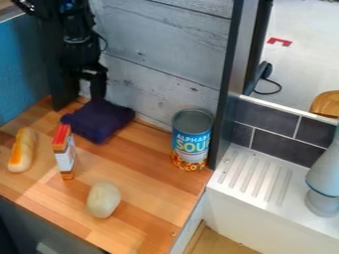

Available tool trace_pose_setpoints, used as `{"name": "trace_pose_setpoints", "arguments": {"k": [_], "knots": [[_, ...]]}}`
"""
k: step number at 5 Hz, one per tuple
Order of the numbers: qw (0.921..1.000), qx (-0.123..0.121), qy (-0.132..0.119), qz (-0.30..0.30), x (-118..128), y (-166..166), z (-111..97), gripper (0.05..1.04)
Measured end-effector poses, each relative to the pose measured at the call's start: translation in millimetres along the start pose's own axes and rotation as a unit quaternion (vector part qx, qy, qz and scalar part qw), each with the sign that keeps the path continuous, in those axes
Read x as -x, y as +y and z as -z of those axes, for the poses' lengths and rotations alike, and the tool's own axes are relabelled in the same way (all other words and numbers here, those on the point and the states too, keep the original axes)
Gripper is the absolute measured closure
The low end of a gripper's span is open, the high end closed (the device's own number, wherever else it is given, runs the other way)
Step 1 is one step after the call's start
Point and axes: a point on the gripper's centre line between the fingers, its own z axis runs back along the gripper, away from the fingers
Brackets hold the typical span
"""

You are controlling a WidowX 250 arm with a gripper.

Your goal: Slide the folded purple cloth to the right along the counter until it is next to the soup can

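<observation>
The black gripper [97,88] hangs at the upper left, low over a dark purple folded cloth [98,120], its tip at the cloth's back edge; whether they touch is unclear. In front of the cloth, a small red, white and orange box [65,153] stands upright on the wooden counter [149,191]. To the box's left lies a hot-dog-like toy [23,150] in a bun. A pale rounded object [103,199] rests nearer the front edge. At the counter's right side, a blue and orange soup can [191,139] stands upright by the dark post.
Grey wooden boards [165,59] rise behind the counter, with a dark post [232,74] at their right. Beyond it are a white ribbed drainboard [255,181], dark tiles [285,151] and a grey-white faucet-like object [324,178]. A blue panel [23,74] stands at left.
</observation>
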Motion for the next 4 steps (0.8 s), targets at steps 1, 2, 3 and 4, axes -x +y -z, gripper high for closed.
{"name": "trace_pose_setpoints", "arguments": {"k": [1,2,3,4], "knots": [[0.9987,0.004,0.015,-0.049,-9,0,30,0.083],[0.9979,0.011,0.007,-0.063,-15,-9,34,0.083],[0.9964,0.024,0.012,-0.08,-19,-12,37,0.083],[0.9952,0.022,0.036,-0.088,-15,-11,45,0.083]]}}
